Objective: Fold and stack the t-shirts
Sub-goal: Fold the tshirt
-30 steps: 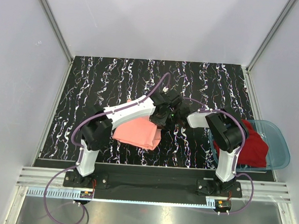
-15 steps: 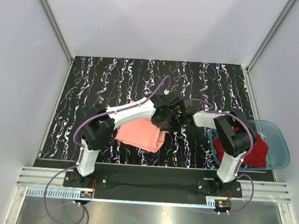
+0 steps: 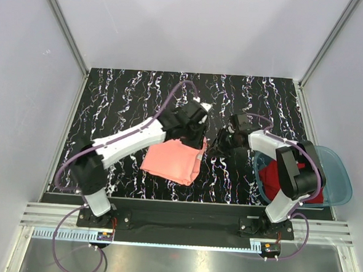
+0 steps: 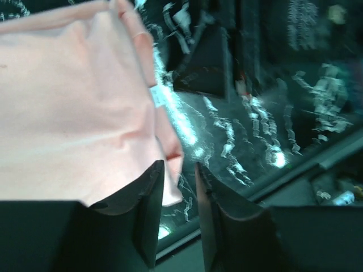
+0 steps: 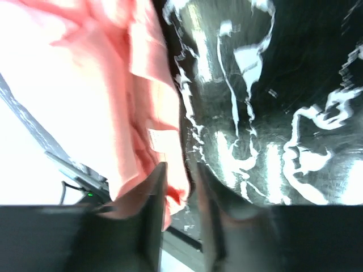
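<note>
Salmon-pink cloth t-shirt (image 3: 172, 162) lies folded on the black marbled desk (image 3: 122, 95), just left of centre. Left gripper (image 4: 180, 170) and right gripper (image 5: 180, 170) have released it and drawn apart, jaws parted and holding nothing. Judged next: the same salmon-pink t-shirt again, at its right edge.

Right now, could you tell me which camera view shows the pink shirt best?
The top external view: the whole folded pink shirt shows, bar its far edge under the left arm. The left wrist view gives only a blurred close-up of one corner; the right wrist view a washed-out edge with its white label.
</note>
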{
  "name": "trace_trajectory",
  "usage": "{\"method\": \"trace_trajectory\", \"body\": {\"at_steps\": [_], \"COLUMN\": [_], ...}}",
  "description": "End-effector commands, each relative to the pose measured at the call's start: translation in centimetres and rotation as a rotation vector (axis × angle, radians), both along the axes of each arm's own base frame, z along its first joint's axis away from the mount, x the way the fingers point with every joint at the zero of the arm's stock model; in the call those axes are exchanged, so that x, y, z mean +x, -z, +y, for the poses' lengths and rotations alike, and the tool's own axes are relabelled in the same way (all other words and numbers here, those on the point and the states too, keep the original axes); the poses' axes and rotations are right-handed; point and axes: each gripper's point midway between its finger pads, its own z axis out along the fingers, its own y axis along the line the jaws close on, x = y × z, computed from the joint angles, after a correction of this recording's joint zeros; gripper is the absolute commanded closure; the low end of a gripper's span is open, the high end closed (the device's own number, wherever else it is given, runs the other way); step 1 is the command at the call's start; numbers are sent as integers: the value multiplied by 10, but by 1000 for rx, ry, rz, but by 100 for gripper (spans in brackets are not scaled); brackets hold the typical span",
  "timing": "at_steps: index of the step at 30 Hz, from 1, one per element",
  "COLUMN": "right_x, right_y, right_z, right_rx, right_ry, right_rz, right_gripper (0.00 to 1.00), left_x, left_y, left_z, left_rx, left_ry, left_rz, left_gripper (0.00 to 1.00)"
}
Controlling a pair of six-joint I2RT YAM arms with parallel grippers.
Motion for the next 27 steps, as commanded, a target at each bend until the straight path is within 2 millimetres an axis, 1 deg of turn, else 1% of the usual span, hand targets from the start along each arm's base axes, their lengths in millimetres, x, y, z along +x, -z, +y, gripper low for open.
{"method": "trace_trajectory", "body": {"at_steps": [1,2,3,4,5,6,7,8,10,11,12,15,17,21,27], "right_x": [21,27,32,36,40,48,51,59,65,67,73,78,81,88,91], "right_y": [-37,-42,-45,-48,-51,-54,-57,-56,-55,-54,-50,-39,-35,-31,-30], "right_z": [1,1,3,5,7,11,15,18,24,25,26,26,26,28,33], "right_rx": [80,105,123,135,143,158,176,177,199,197,190,157,153,145,167], "right_ry": [-54,-49,-41,-43,-44,-43,-53,-55,-73,-81,-91,-114,-124,-129,-136], "right_rz": [-133,-149,-148,-153,-160,-172,-173,-175,-164,-161,-162,-145,-146,-149,-140], "right_gripper": [58,54,50,42,38,36,34,34,34,34,34,36,36,41,44], "left_x": [-6,-13,-13,-17,-23,-26,-30,-36,-41,-44,-45,-45,-46,-48,-54], "left_y": [-29,-18,-12,-9,2,6,11,21,30,38,41,49,51,56,64], "left_z": [-3,-2,1,2,2,2,2,2,3,3,3,4,3,-1,-1], "left_rx": [-167,-187,-196,-209,-223,-233,-242,-255,-262,-266,-268,-265,-266,-280,-275], "left_ry": [49,57,51,54,69,73,77,82,81,82,81,77,75,74,77], "left_rz": [-6,32,51,67,95,103,116,143,162,174,179,183,186,208,233], "left_gripper": [69,72,75,76,77,78,79,79,80,80,80,81,81,82,83]}}
